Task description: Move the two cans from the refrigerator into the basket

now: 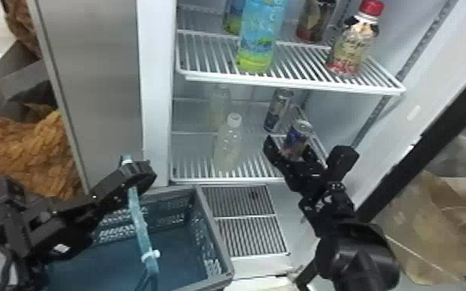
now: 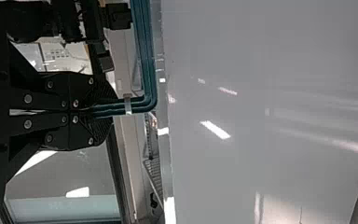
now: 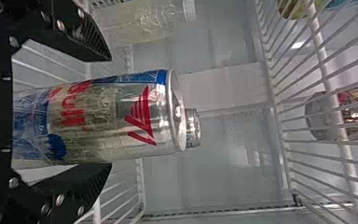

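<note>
The refrigerator (image 1: 155,96) runs past the head view's top edge. The basket (image 1: 216,228) is cut off at the bottom edge, its left part behind the black left arm. On the upper shelf (image 1: 294,83), the tall blue bottle (image 1: 259,42) loses its top to the edge. The left gripper (image 1: 140,174) has its fingers pressed together on blue-green rods (image 1: 140,228), whose lower end is out of sight above the basket. The right gripper (image 1: 292,151) has its fingers apart, one on each side of the nearer can (image 1: 298,131), whose base they hide; contact is hard to make out. The farther can (image 1: 276,112) stands behind on the lower shelf, mostly covered in the right wrist view.
</note>
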